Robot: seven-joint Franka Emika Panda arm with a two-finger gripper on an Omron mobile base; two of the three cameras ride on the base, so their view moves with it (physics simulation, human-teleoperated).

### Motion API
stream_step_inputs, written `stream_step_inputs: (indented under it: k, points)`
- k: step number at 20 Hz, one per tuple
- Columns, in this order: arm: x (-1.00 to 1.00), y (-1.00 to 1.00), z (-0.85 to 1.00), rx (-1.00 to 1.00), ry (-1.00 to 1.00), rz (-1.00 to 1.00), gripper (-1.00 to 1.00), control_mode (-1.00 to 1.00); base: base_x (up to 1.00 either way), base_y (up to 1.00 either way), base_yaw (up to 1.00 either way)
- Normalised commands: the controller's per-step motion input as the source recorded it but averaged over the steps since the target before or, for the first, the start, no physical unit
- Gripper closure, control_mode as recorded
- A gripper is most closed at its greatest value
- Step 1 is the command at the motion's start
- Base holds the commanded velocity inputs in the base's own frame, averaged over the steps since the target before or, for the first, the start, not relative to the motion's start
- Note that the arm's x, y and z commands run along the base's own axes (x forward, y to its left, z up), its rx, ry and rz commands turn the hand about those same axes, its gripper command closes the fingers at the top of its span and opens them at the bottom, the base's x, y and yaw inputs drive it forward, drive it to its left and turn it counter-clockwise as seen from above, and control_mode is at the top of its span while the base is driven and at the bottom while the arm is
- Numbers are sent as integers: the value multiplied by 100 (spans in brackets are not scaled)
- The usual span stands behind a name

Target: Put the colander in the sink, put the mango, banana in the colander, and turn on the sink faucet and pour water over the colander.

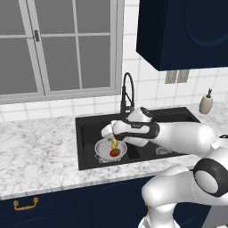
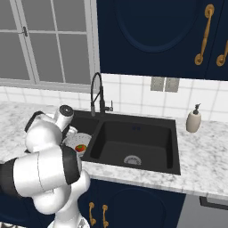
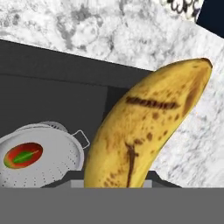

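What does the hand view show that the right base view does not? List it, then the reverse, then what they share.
Hand view alone: the banana up close, yellow with brown spots, rising from the gripper, which is shut on it.

Right base view alone: the sink faucet, the right basin with its silver drain, the soap dispenser, the window and the cabinets.

Both: the colander in the sink, the mango in it, and the marble counter.
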Motion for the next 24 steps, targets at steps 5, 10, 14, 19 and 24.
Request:
stream_step_inputs:
  k: [5,10,14,19,24]
  points:
    - [26,3,-9,-45,2,7,100,-100,0,0,0]
    - [39,5,-2,-54,4,0,100,-100,0,0,0]
    - [52,-11,0,-28,5,0,100,-100,0,0,0]
    - [33,-35,-24,-8,0,0,100,-100,0,0,0]
    - [19,-11,-51,-5,-1,-1,100,-100,0,0,0]
